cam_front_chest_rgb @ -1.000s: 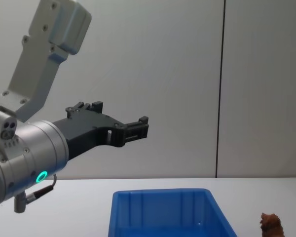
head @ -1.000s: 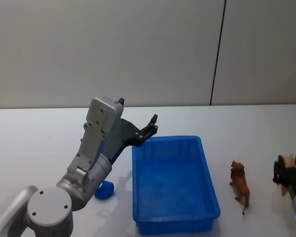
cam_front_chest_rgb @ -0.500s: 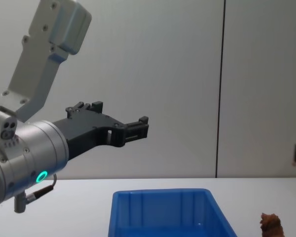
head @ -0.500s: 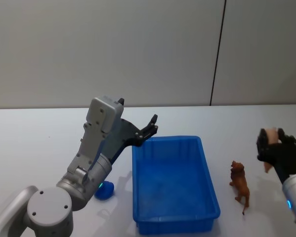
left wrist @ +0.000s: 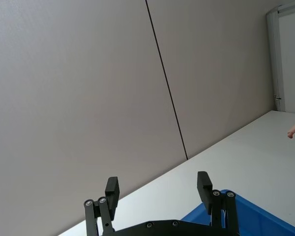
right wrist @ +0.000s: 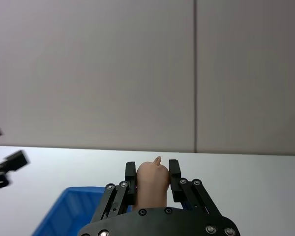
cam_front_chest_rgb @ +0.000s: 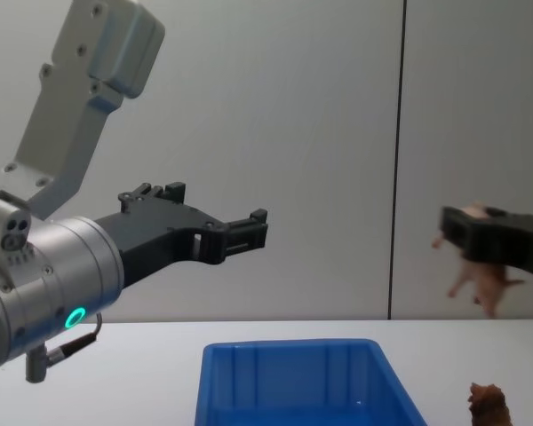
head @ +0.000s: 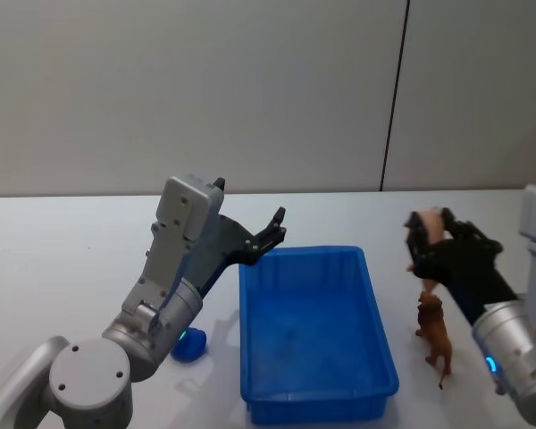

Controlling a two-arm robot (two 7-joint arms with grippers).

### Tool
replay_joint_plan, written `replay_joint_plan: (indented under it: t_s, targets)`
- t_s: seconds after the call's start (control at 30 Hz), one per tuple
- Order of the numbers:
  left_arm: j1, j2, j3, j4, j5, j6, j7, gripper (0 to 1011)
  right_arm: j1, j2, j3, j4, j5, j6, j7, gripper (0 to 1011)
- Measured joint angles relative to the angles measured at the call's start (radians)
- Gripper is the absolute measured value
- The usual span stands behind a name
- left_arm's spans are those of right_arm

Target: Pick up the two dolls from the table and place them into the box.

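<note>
1. Brown and fuzzy, the second doll (head: 435, 335) stands on the table (head: 71, 259) just right of the box (head: 317, 407), untouched. It sits under the right arm's path, so a low sweep could knock it over or push it out of easy reach.
2. The right claw (head: 431, 236) pinches the pink doll (head: 426, 220) high above the table. It is right of the box, roughly over the brown doll and not yet over the opening. In the chest view the doll's legs dangle below the fingers, so the hold looks shallow and a quick swing might shake it loose. Letting go early would drop it outside the rim.
3. Farther back, the left claw (head: 272, 231) hangs spread and empty above the box's back left corner. If the right arm reaches far across, the two could collide.
</note>
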Motion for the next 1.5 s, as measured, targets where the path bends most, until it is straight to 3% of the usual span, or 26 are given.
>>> replay_joint_plan:
  t_s: [0.27, 0.67, 0.97, 1.03, 1.37, 1.5]
  targets:
    - [0.000, 0.000, 0.000, 0.000, 0.000, 0.000, 0.000, 1004, -0.001, -0.019, -0.034, -0.018, -0.012, 0.011, 0.089, 384]
    - [0.000, 0.000, 0.000, 0.000, 0.000, 0.000, 0.000, 1004, 0.013, -0.065, -0.115, 0.007, -0.119, 0.057, 0.217, 390]
    - [0.000, 0.000, 0.000, 0.000, 0.000, 0.000, 0.000, 1004, 0.030, -0.106, -0.180, 0.057, -0.221, 0.096, 0.288, 644]
    - [0.000, 0.000, 0.000, 0.000, 0.000, 0.000, 0.000, 1003, 0.031, -0.110, -0.186, 0.062, -0.232, 0.100, 0.295, 731]
    - [0.000, 0.000, 0.000, 0.000, 0.000, 0.000, 0.000, 1003, 0.038, -0.126, -0.213, 0.083, -0.274, 0.115, 0.323, 984]
    - [0.000, 0.000, 0.000, 0.000, 0.000, 0.000, 0.000, 1004, 0.040, -0.127, -0.215, 0.085, -0.278, 0.115, 0.328, 1001]
